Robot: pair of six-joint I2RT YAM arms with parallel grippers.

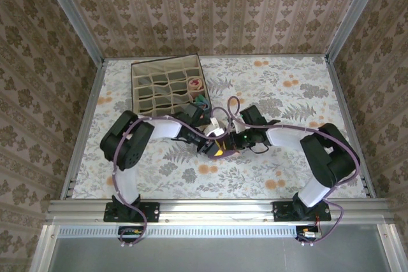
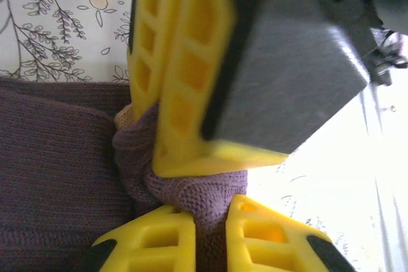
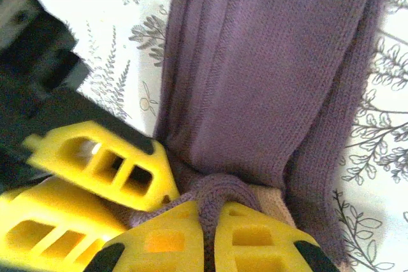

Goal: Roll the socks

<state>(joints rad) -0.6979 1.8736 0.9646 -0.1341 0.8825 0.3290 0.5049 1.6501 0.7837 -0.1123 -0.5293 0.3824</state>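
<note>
The purple sock [image 3: 255, 62] lies on the flowery table [image 1: 287, 176], in the middle, right where the 2 arms meet. Its long part is spread flat. One end is scrunched into a small lump w/ a bit of tan showing.

R gripper [image 3: 207, 240]: fingers together, pinching a fold of purple knit at that lump. L gripper [image 2: 210, 234]: fingers almost together, w/ purple knit squeezed in the thin gap, so it's clamped on the same sock. The 2 grippers are v. close, both at the same end.

Why? I think both hold that end b/c a roll needs a tight start. One pinch stops the lump popping loose while the other turns it over. The rest lies flat so it can wind up w/o bumps.

This sock looks early on: only the first tuck is made, most isn't rolled yet. The next bit prob. needs small, slow turns along the sock, keeping it tight. Knit is soft & stretchy, so it may slip out, or the fingers may bump each other.

At the far left is the grid box [image 1: 166, 60] w/ lots of little cells. A peach roll [image 1: 196, 84] sits in one cell, prob. a done sock.
</note>
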